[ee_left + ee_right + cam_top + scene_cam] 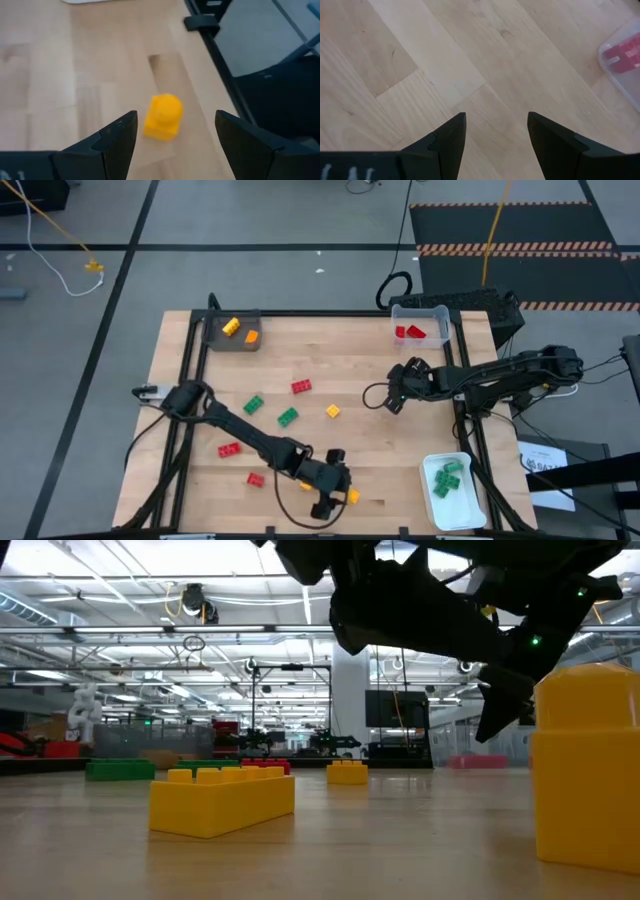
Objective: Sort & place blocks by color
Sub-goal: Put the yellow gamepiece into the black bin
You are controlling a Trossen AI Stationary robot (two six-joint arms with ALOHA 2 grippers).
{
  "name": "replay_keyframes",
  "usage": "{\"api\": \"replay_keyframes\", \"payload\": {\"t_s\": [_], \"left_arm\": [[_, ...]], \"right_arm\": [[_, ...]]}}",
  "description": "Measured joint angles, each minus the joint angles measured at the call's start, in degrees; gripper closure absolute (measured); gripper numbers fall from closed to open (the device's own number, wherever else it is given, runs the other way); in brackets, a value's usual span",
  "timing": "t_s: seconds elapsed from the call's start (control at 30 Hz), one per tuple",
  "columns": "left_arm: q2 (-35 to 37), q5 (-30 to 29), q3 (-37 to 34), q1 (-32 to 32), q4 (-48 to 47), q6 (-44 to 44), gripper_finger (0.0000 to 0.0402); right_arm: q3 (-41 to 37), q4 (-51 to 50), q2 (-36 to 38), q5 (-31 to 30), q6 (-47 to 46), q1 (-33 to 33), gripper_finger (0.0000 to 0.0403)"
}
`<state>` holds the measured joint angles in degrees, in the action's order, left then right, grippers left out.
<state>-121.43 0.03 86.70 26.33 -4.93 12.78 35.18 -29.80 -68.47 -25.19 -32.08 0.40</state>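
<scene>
My left gripper (338, 485) is open near the table's near edge, hanging above the wood. In the left wrist view a small yellow block (164, 116) lies flat on the table ahead of it, between the lines of the two fingers and untouched; the high view shows the same yellow block (352, 497) just right of the gripper. My right gripper (395, 395) is open over bare wood right of the table's centre, with nothing between its fingers (451, 140). Loose red blocks (301, 386), green blocks (288, 417) and another yellow block (333, 411) lie on the table.
A clear bin with red blocks (420, 325) stands at the far right. A white bin with green blocks (450, 485) sits at the near right. A grey tray with yellow and orange blocks (233, 332) is at the far left. The table's black frame (220, 55) runs close by the yellow block.
</scene>
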Motion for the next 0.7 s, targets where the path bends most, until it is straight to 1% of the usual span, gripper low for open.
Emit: {"api": "replay_keyframes", "payload": {"t_s": [0.13,0.3,0.47,0.7], "left_arm": [[-0.1,-0.1,0.0,0.6,3.3,-0.3,0.0135],[-0.3,-3.3,0.0,0.8,3.2,-1.5,0.0135],[-2.0,-3.5,-0.1,0.7,4.2,-1.7,0.0135],[-3.3,-3.6,0.0,0.7,5.9,-2.3,0.0135]], "right_arm": [[0.0,0.0,0.0,0.0,-0.2,0.0,0.0200],[0.0,1.7,0.0,0.1,-0.2,0.0,0.0200],[0.0,3.3,0.0,3.0,-0.2,0.1,0.0200],[0.0,3.7,0.0,3.0,-0.2,0.1,0.0200]]}}
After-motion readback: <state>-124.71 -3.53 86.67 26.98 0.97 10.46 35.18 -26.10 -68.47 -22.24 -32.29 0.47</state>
